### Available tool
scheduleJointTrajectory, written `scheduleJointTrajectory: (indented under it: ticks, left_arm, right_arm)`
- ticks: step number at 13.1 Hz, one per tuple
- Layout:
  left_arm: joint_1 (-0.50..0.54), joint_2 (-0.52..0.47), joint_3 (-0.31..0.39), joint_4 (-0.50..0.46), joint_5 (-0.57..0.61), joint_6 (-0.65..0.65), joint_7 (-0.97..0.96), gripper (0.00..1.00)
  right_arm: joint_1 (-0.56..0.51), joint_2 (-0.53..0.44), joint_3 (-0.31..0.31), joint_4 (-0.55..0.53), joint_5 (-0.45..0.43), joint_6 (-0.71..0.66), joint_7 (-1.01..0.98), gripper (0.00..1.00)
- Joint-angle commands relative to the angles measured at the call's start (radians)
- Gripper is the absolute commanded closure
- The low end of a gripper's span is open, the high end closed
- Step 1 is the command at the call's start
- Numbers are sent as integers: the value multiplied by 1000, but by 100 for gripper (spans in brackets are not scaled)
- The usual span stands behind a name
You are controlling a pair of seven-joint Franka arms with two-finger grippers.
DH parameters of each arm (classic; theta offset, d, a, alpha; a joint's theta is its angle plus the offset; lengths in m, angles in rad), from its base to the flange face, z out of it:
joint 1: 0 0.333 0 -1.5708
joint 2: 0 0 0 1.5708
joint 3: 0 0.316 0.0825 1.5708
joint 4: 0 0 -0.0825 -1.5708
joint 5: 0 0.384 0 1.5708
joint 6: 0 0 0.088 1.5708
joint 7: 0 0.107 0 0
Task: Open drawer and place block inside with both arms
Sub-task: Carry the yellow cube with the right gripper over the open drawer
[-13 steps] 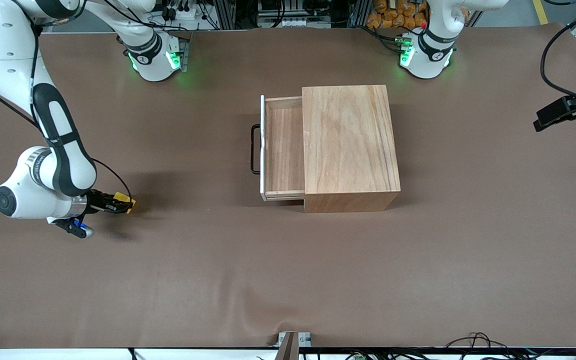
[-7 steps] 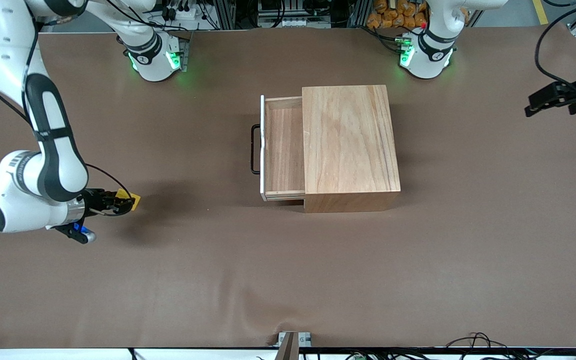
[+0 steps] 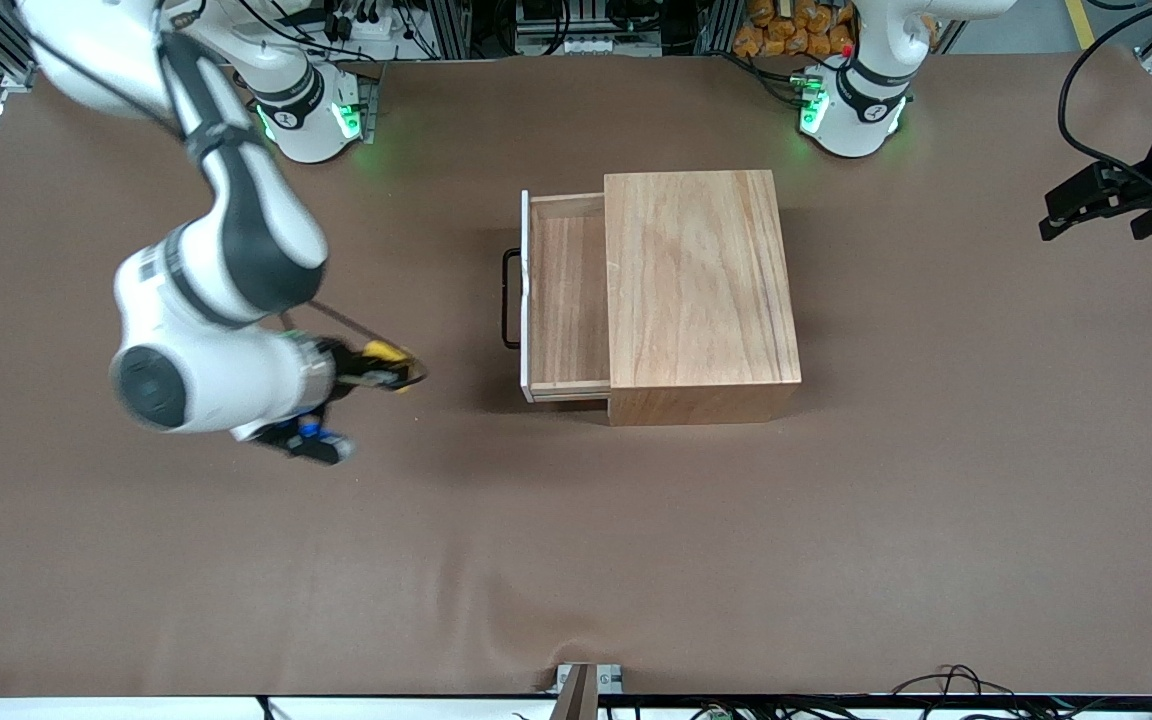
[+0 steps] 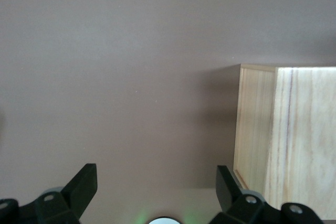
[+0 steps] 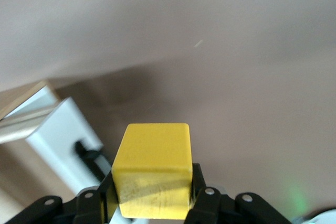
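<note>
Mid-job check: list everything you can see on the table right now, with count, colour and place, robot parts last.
Boxy light-wood cabinet: one, tan, mid-table on the brown table cover.
Shallow light-wood drawer with white front panel: one, pulled open toward the right arm's end, nothing inside.
Thin black wire handle: one, on the drawer's front panel.
Small bright yellow cube: one, held above the table cover in front of the drawer.
Right gripper: black, shut on the yellow cube, over the table cover.
Left gripper: black, open, empty, waiting over the left arm's end of the table.

Grained wood cabinet [image 3: 701,285], matt brown table [image 3: 836,550], glossy white arms [image 3: 236,250]
</note>
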Motion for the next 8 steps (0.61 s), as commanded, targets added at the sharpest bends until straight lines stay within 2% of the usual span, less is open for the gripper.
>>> scheduleJointTrajectory:
  ticks: [1,3,5,6,8]
  left_arm:
    - [1,54,1,92,-12,-9,1,0]
    - [13,88,3,138,-24,-8,9,0]
    - [24,102,-14,141,-26,-5,7,0]
    - [84,110,-81,141,-29,0,10,0]
    - [314,104,-314,138,-40,0,18,0]
  right_arm:
    - [57,-1,96,14,-42,11,108,100]
    - [156,-1,97,5,-65,43,152,100]
    - [208,-1,97,-52,-121,95,183,100]
    - [231,1,99,-70,-125,115,205,100]
    - [259,4,99,-87,-126,141,237,100]
